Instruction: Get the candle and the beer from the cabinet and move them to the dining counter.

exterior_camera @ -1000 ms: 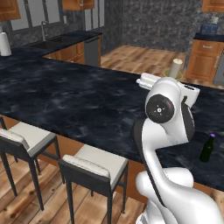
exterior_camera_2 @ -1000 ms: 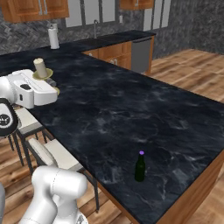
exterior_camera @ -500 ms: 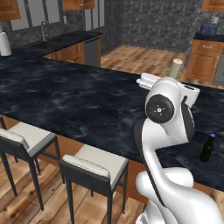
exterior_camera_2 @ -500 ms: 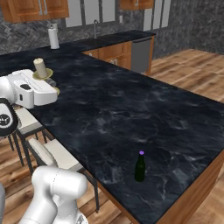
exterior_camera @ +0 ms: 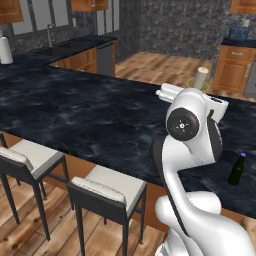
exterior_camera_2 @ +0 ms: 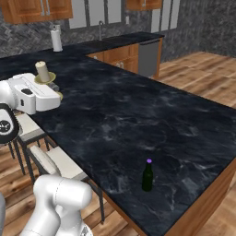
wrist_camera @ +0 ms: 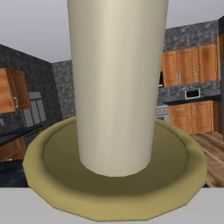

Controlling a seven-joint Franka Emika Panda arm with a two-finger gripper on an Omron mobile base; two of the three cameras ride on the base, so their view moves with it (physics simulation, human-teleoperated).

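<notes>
Candle upright in its olive dish holder, above the dining surface, directly over the white hand of the arm. Seen close in the hand view: cream pillar centred in the round dish, dish rim unbroken all round. Pincer closed; fingertips hidden under the dish, so contact with the holder cannot be confirmed. Whether the dish base touches the marble cannot be told either.

Relative to the candle:
- Beer stands upright on the same black marble top, well apart, toward the near corner of the surface. Sits near the front edge, not overhanging. Purple cap on.
- Wide bare marble lies between candle and beer, and more beyond the candle toward the far side. No obstacle on that stretch.
- Front edge of the surface runs just below the candle in the right base view, with white-cushioned stools lined along it on the floor side. Second stool further along the same edge.
- Paper-towel roll stands well behind, on the far kitchen counter beside the sink tap.
- Wood wall cabinets hang above that far counter, doors shut.
- Open wooden floor lies past the far long edge of the surface.

Beer also visible in the left base view, just beside the arm's elbow, clear of it.
</notes>
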